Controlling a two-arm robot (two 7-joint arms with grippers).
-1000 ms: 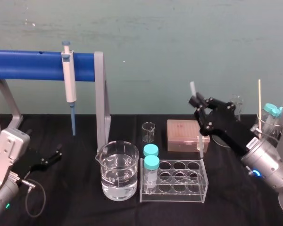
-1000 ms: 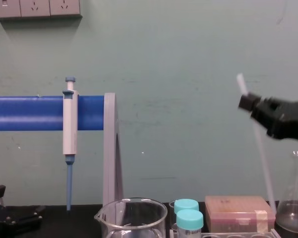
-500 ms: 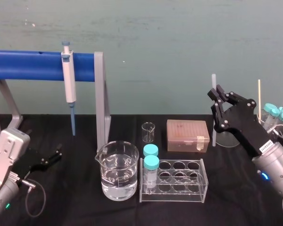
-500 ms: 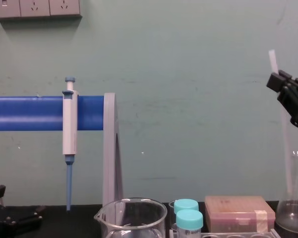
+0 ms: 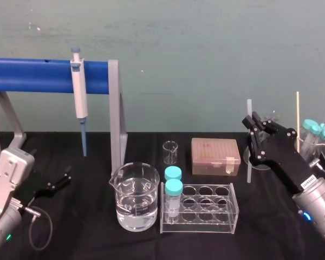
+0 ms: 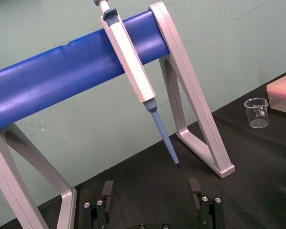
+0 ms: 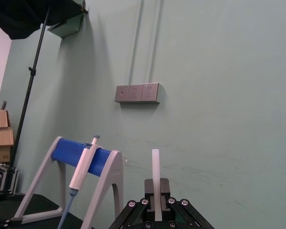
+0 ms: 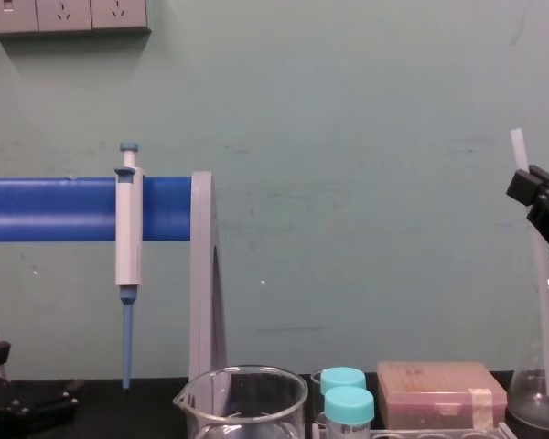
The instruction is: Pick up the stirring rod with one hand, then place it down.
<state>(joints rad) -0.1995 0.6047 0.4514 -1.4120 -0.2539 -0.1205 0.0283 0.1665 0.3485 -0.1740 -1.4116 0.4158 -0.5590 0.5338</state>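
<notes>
stirring rod [image 5: 248, 165] being held near-upright, right of the pink box [image 5: 215, 156], lower end close to the table [image 5: 97, 238] | right gripper [image 5: 253, 123] being clamped on its upper part, judged to be leaving the lower end free for set-down | left gripper [image 6: 150, 191] being rested at the table's left, fingers apart, idle

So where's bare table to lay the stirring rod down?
Bare cloth lies between the left gripper and the big beaker, and before the tube rack. Crowded around the flask, where the right gripper holds the stirring rod.

Right gripper [image 5: 254, 123] raised, fingers clamped; left gripper [image 5: 57, 182] rests low, fingers apart.
</notes>
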